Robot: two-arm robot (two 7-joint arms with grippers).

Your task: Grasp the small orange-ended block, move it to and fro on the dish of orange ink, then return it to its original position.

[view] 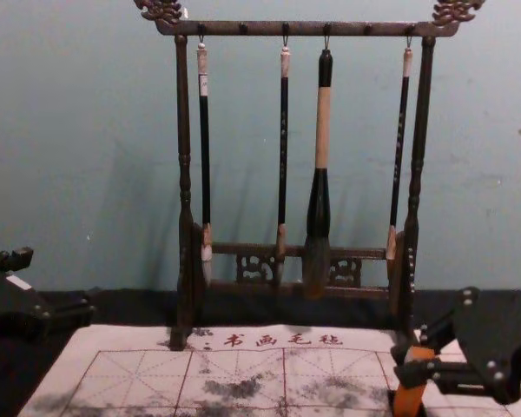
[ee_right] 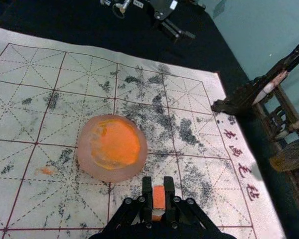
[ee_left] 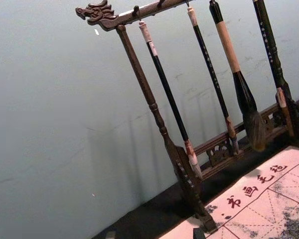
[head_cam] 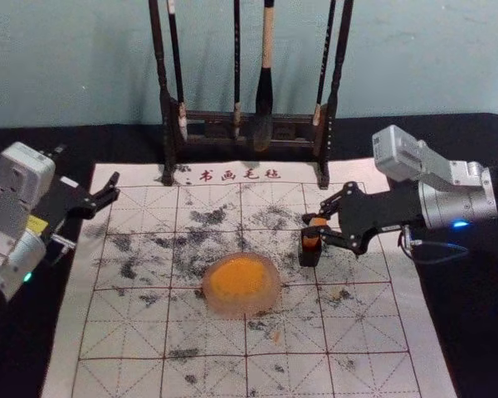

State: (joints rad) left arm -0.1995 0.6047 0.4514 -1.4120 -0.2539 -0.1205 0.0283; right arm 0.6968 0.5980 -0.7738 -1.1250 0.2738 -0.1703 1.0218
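Orange-ended block [ee_right: 159,197], quantity one: pinched between the fingertips of the right gripper [head_cam: 308,226], directly over one dark holder [head_cam: 309,254]. One ink dish [head_cam: 241,303]: left of this gripper, nearer the robot. One rack [view: 184,174], four hanging brushes [view: 322,130]: beyond it. Left gripper [view: 59,281]: parked far left, spread.

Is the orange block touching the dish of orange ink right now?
No, the right gripper holds the block to one side, apart from the dish.
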